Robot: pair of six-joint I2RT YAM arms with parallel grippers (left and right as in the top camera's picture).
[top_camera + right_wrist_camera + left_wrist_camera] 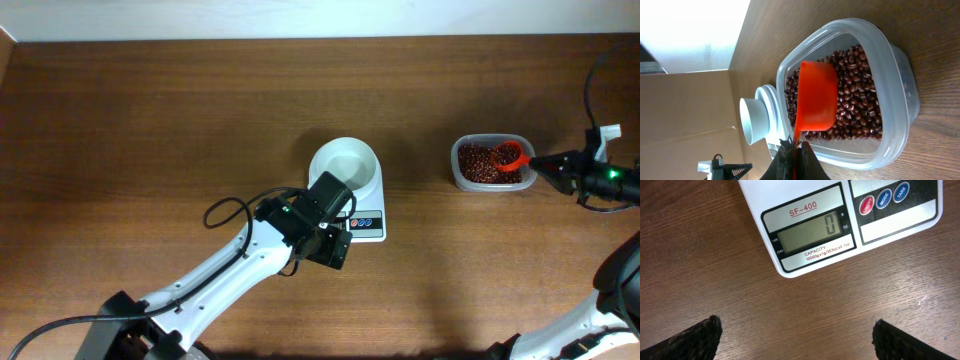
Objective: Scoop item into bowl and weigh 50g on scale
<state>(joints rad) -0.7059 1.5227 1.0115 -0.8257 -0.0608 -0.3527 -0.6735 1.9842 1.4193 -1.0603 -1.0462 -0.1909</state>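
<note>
The white bowl [345,163] stands empty on the white scale [366,218] in mid-table; the scale's display [812,234] reads 0. Just in front of the scale my left gripper [332,246] hovers open over bare wood, its fingertips [700,335] wide apart. The item, dark red-brown beans [855,95], fills a clear plastic tub [489,163] at the right. My right gripper [796,150] is shut on the handle of a red scoop [816,95], whose cup sits in the tub on the beans. The bowl [754,120] and scale also show beyond the tub.
A black cable [232,211] loops beside the left arm. The right arm's cable [592,75] arcs near the table's right edge. A white panel [690,115] stands beyond the far side of the table.
</note>
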